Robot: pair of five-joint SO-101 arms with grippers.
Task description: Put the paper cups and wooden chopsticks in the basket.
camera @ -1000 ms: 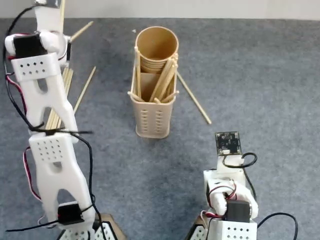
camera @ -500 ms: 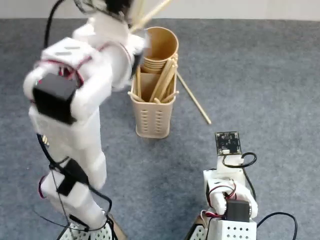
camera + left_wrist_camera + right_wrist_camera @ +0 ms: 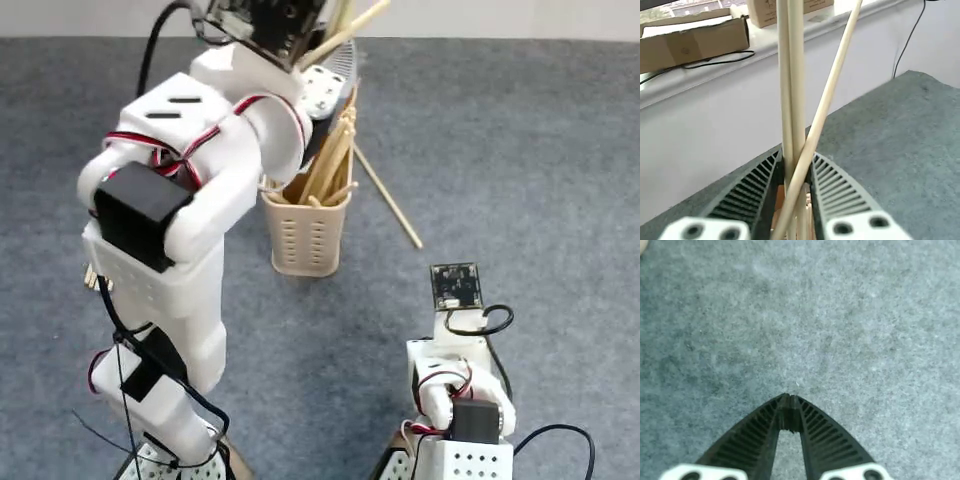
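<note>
My left gripper (image 3: 335, 78) hangs over the far end of the beige slotted basket (image 3: 305, 245), shut on a few wooden chopsticks (image 3: 352, 28) that stick up and out past the fingers. In the left wrist view the chopsticks (image 3: 792, 75) cross between the fingers of the left gripper (image 3: 796, 167). Several chopsticks (image 3: 325, 165) stand inside the basket. The arm hides the paper cups. One chopstick (image 3: 392, 208) lies on the carpet, leaning against the basket's right side. My right gripper (image 3: 790, 401) is shut and empty, just over bare carpet.
The right arm (image 3: 455, 400) sits folded at the near right edge of the grey carpet (image 3: 540, 160). Ends of more chopsticks (image 3: 90, 277) peek out from behind the left arm at the left. A white wall and ledge with boxes lie beyond the carpet's far edge.
The left arm has swung from the far left of the carpet over to the basket, carrying chopsticks. It now covers the cups. The right arm has stayed still.
</note>
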